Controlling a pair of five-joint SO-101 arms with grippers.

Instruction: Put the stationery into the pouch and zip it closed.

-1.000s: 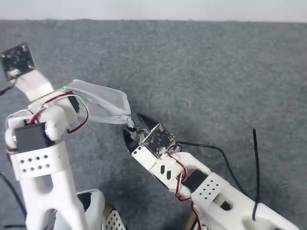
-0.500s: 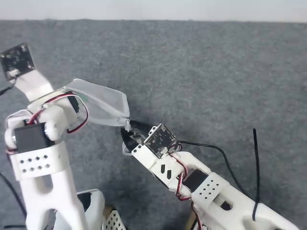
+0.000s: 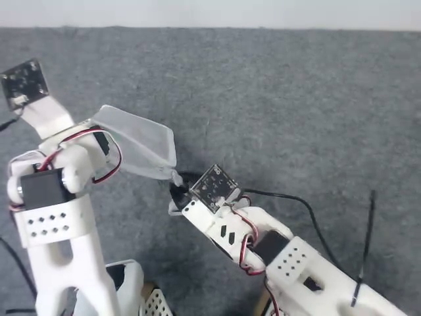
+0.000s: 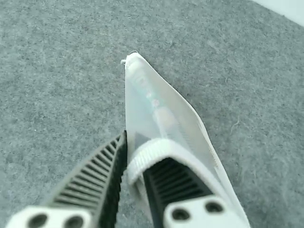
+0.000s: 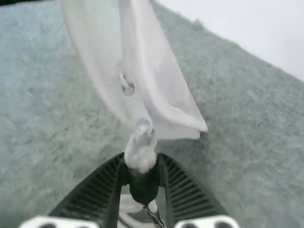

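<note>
Pouch [image 3: 141, 141], translucent white, hangs above the grey table [image 3: 296, 99] at centre left, with a pen-like shape [image 4: 159, 111] showing faintly inside. Left gripper [image 4: 129, 147] is clamped on the pouch's left end. Right gripper [image 5: 141, 164] is pinched tight on the zip pull [image 5: 140, 154] at the pouch's near right corner.

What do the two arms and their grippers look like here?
The left arm and right arm are white printed plastic shells with black servo blocks, perforated panels and looping red wires. A thin black cable trails from the right one. Each wrist carries a small dark circuit board. The left gripper and right gripper have black ribbed finger faces.
</note>
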